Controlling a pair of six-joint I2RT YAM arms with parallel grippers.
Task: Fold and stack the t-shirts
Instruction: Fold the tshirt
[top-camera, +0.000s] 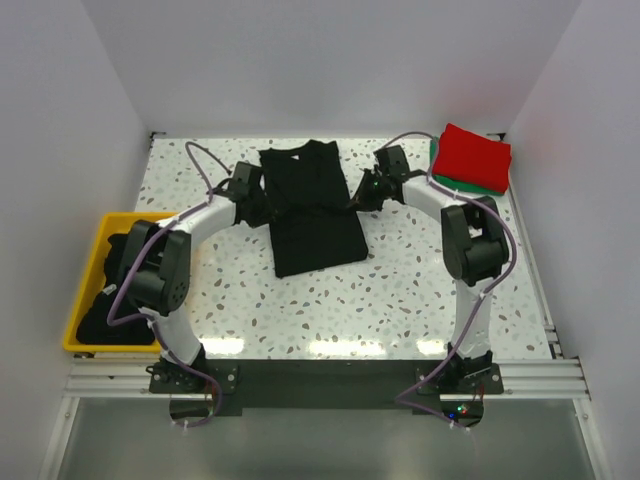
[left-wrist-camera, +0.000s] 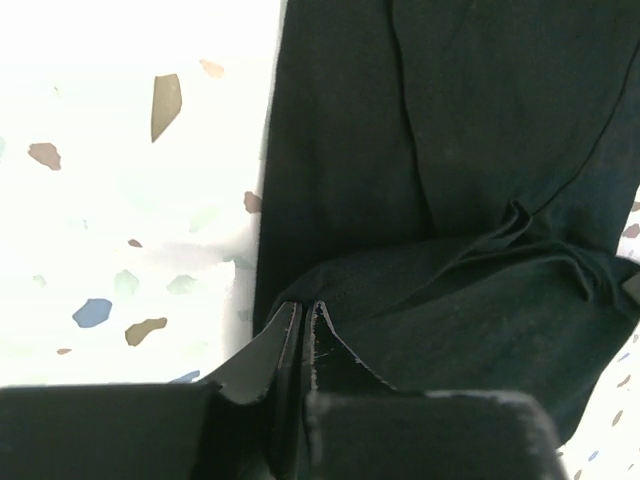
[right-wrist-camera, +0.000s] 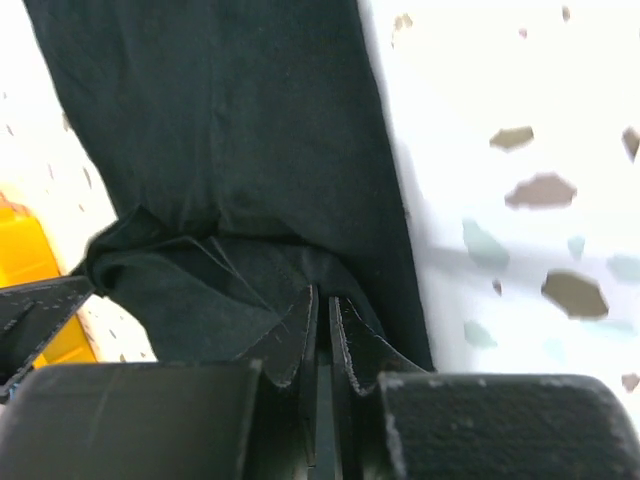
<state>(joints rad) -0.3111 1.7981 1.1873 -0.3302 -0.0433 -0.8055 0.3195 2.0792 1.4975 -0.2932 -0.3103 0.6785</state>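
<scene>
A black t-shirt (top-camera: 315, 235) lies flat mid-table, its far part rumpled and doubled over. My left gripper (top-camera: 262, 203) is at its left edge and my right gripper (top-camera: 365, 190) at its right edge, level with the fold. In the left wrist view the left gripper (left-wrist-camera: 302, 305) is shut, and a raised flap of the black t-shirt (left-wrist-camera: 450, 150) runs from its tips. The right gripper (right-wrist-camera: 322, 292) is also shut, with the black t-shirt (right-wrist-camera: 230, 120) bunched at its tips. A folded red t-shirt (top-camera: 475, 155) rests on a green one (top-camera: 436, 160) at the far right.
A yellow bin (top-camera: 88, 270) holding dark clothes stands at the table's left edge, and its corner (right-wrist-camera: 25, 255) shows in the right wrist view. White walls close in the table on the left, far and right sides.
</scene>
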